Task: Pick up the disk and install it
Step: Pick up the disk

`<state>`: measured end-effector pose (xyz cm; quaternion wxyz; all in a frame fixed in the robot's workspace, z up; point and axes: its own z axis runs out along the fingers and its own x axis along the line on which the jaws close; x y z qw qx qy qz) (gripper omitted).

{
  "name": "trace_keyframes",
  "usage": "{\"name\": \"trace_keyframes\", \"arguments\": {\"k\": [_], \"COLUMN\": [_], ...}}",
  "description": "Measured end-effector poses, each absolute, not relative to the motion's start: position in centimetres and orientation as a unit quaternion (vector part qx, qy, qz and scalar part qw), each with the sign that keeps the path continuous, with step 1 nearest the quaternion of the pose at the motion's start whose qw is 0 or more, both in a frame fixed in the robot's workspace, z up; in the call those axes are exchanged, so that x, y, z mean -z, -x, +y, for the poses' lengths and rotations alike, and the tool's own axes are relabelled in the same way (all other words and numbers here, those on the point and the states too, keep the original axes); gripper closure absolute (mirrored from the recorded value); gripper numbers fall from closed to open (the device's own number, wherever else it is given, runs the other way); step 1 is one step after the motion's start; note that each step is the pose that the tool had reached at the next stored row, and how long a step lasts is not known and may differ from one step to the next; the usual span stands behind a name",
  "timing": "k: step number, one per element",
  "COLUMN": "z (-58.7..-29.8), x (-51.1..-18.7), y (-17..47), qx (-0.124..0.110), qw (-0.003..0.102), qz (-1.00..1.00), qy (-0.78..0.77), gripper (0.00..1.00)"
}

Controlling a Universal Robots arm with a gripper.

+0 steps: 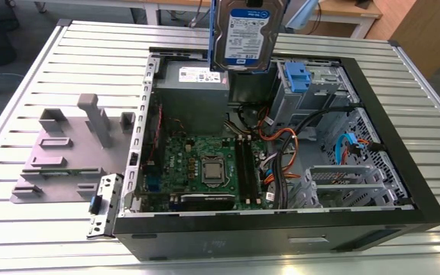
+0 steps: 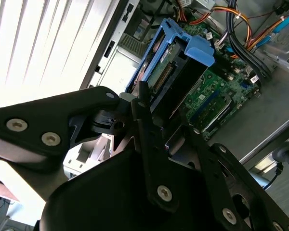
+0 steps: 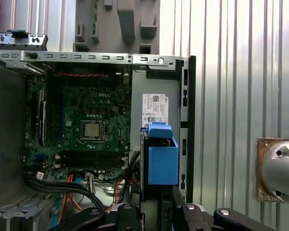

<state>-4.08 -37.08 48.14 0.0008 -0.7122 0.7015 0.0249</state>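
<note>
Silver disk (image 1: 242,34) gripped, hanging above open case (image 1: 281,232).

Slatted metal table (image 1: 36,74), wooden cabinet (image 1: 426,28) behind

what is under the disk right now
The disk hangs above the open case, over the grey power supply. What lies right beneath it is covered in the first wrist view.

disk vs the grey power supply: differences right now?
Pose: the disk is held on edge by the end effector above the case; the power supply sits mounted in a case corner. Size: the disk is smaller than the power supply. Look: the disk wears a blue carrier; the power supply is bare grey. Both are labelled metal boxes.
</note>
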Motion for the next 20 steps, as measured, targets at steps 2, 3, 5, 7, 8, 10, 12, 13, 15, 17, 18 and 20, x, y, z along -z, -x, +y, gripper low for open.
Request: {"name": "trace_keyframes", "arguments": {"k": [2,3,5,7,8,10,12,13,15,17,18,20], "z": [-37.1,-37.1,-37.1,-37.1,-37.1,-37.1,-37.2,-37.2,-37.4,-37.7,-37.8,-38.1], "x": [-48.1,-48.1,-48.1,-48.1,-48.1,-48.1,-48.1,-48.1,-48.1,-48.1,-48.1,-48.1], "y": [3.8,3.7,3.7,3.7,3.7,3.7,3.7,3.7,3.7,3.7,3.7,3.7], "qx": [-0.025,-0.025,-0.025,-0.025,-0.025,-0.025,-0.025,-0.025,-0.025,-0.025,-0.025,-0.025], "qw": [0.001,0.001,0.001,0.001,0.001,0.001,0.001,0.001,0.001,0.001,0.001,0.001], "qz": [0.701,0.701,0.702,0.702,0.702,0.702,0.701,0.701,0.701,0.702,0.701,0.702], "qy": [0.712,0.712,0.712,0.712,0.712,0.712,0.712,0.712,0.712,0.712,0.712,0.712], "gripper": [0.65,0.65,0.65,0.65,0.65,0.65,0.65,0.65,0.65,0.65,0.65,0.65]}}
